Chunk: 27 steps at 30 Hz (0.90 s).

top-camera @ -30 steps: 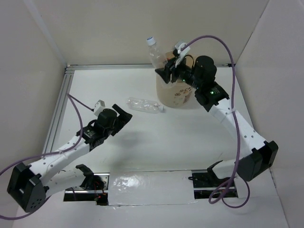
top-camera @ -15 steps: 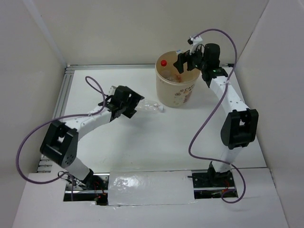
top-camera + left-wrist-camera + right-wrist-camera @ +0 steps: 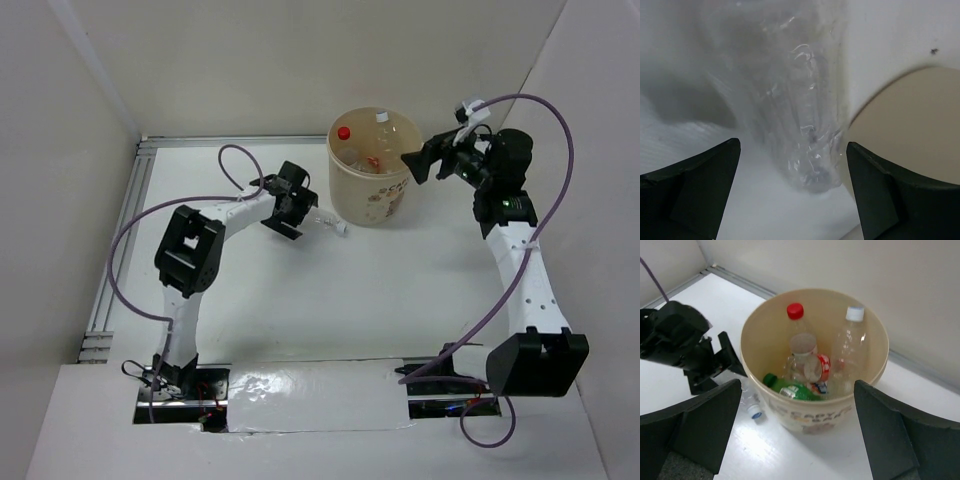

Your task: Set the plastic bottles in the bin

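On the white table (image 3: 330, 300), walled by pale panels, one clear bottle (image 3: 802, 115) lies just left of the tan bin (image 3: 375, 205), where other bottles (image 3: 796, 312) are already gathered. Were the jaws closed off-centre, the slick round bottle could be squeezed out and rolled away, or the bin nudged by the nearer finger. The left gripper (image 3: 297, 208) is stretched low, jaws wide apart astride the bottle; the right gripper (image 3: 420, 165) is held right of the bin, jaws apart, empty

Beige bin (image 3: 759, 342); red-capped clear bottle (image 3: 799, 332)
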Each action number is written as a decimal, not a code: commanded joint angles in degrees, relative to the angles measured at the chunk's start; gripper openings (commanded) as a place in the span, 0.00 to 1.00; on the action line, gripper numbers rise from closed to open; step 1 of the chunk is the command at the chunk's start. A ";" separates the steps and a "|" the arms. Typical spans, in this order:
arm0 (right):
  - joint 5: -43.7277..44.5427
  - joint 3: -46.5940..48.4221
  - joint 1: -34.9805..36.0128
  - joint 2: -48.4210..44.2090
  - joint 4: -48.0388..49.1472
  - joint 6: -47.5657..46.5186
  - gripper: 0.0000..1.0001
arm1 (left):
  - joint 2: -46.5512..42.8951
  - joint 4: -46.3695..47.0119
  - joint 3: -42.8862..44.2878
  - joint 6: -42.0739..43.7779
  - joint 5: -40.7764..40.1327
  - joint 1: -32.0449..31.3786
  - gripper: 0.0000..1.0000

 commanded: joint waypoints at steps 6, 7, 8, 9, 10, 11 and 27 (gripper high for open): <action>-4.66 -8.30 -4.84 -4.92 -2.34 3.32 1.00 | 8.48 -8.89 8.35 0.25 -1.08 0.19 0.74; -5.19 -8.83 -4.84 -5.71 -2.34 3.32 1.00 | 8.48 -8.89 8.35 1.03 -1.08 0.19 0.64; -5.19 -10.05 -5.36 -5.72 -2.34 3.32 1.00 | 7.52 -8.37 7.05 2.26 -1.08 0.19 0.55; -6.06 -10.59 -5.36 -6.59 -2.95 3.32 1.00 | 6.56 -6.80 6.42 3.40 -1.08 0.19 0.46; -6.77 -10.59 -5.89 -7.47 -4.35 2.27 0.97 | 5.33 -5.57 5.72 4.80 -1.08 0.19 0.30; -7.56 -11.29 -5.89 -7.48 -5.32 0.09 0.94 | 2.10 -4.42 5.02 8.47 -1.08 0.19 0.24; -22.78 -27.81 -8.44 -10.64 -35.12 -40.19 0.81 | -25.21 34.34 -1.16 49.62 -5.22 -10.08 0.06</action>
